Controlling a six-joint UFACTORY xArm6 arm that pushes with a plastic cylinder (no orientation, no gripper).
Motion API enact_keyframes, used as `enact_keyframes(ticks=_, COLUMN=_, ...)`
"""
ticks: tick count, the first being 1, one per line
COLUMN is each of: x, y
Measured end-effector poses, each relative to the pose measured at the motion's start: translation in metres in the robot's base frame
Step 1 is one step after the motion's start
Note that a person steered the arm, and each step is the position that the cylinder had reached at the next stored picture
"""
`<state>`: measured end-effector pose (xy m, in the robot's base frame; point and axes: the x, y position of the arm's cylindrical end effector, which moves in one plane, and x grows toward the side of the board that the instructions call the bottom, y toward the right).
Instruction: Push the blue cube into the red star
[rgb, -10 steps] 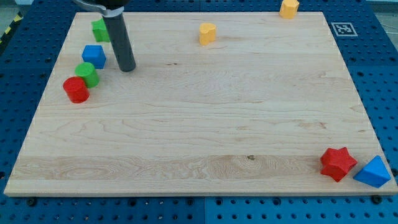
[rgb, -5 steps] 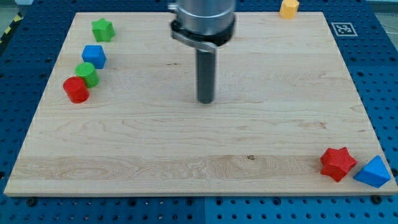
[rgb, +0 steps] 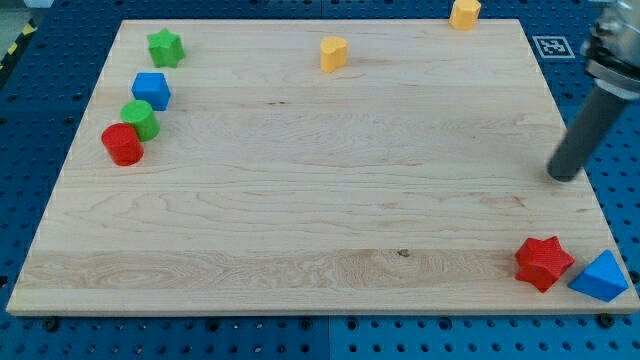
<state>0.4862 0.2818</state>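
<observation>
Our tip (rgb: 564, 176) rests on the table top (rgb: 300, 200) at the view's right edge, well apart from the blue cube (rgb: 151, 90), which sits far across the board near the view's upper left. We carry no pincer at all, only a bare dark rod, so there is nothing to open, close or hold. The red star (rgb: 543, 263) lies in the view's bottom right corner, just below our tip and touching or almost touching a blue pyramid-like block (rgb: 601, 277) on its right.

The relation that matters, as we judge it: the cube must travel diagonally down and to the view's right, so we need to stand on its upper-left side, and at present we are on the wrong side of it, nearer the star than the cube.

A green cylinder (rgb: 140, 119) and a red cylinder (rgb: 122, 144) crowd just below the cube, a green star (rgb: 165, 47) sits above it, and two yellow blocks (rgb: 334, 53) (rgb: 465, 13) lie along the top.
</observation>
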Motion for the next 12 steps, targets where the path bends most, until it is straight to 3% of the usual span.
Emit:
enact_keyframes(ticks=2, x=0.056, y=0.063)
enact_keyframes(ticks=5, x=0.088, y=0.061)
enact_keyframes(ticks=9, x=0.089, y=-0.031)
enact_keyframes(ticks=12, x=0.075, y=-0.024)
